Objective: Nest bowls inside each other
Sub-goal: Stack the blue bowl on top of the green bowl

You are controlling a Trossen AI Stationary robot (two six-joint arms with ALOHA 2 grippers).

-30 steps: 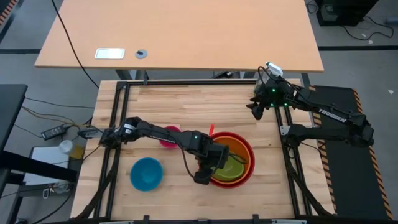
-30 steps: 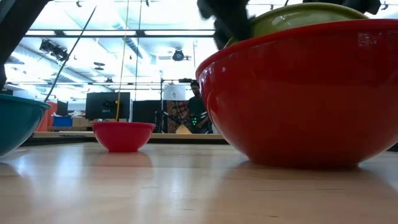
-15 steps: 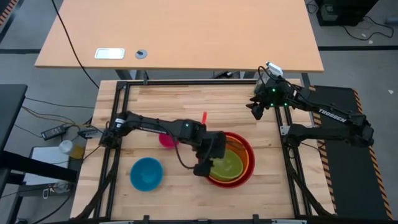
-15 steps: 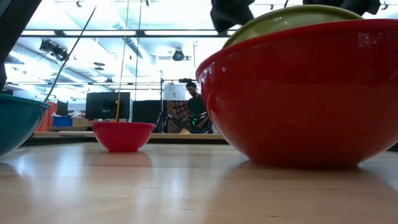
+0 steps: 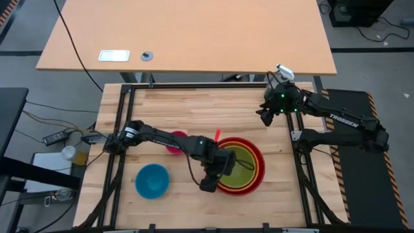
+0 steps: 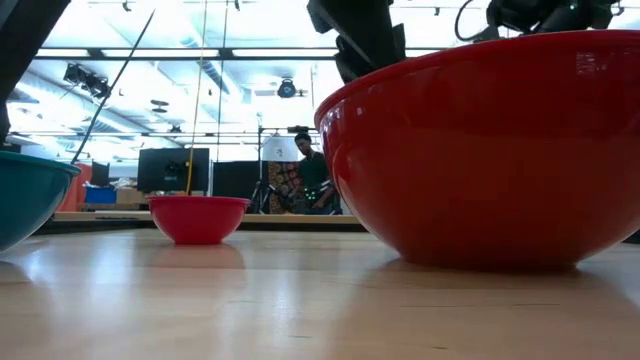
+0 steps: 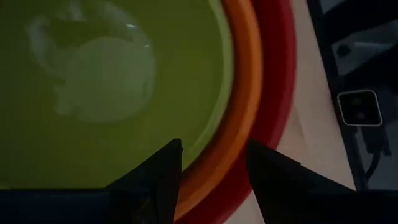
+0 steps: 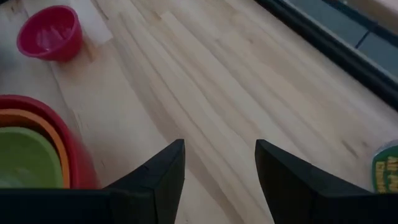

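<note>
The red bowl (image 5: 261,169) stands at the table's near right, holding the orange bowl (image 7: 244,93) and, inside that, the lime green bowl (image 7: 93,74). My left gripper (image 7: 211,168) hovers open over the stack's left rim, one finger above the green bowl's edge and the other above the red rim. On the wood at the near left rests the blue bowl (image 5: 152,180). The pink bowl (image 8: 50,32) stands farther back, partly under my left arm. My right gripper (image 5: 265,118) hangs open and empty above the table's far right. My left gripper points steeply down with the orange bowl's rim (image 7: 214,165) between its two fingers. I cannot tell whether either finger touches a bowl.
Black frame rails (image 5: 127,97) run along the table's edges. Bare wood (image 5: 207,110) lies across the far half. A bottle with a white top (image 8: 385,167) stands past the left rail. A person (image 6: 312,172) is in the room behind.
The green bowl, which stuck up tilted above the red rim, has sunk out of sight in the low view and lies level in the orange bowl. My left gripper went a little toward the far edge and came back to the stack's left rim, staying open.
</note>
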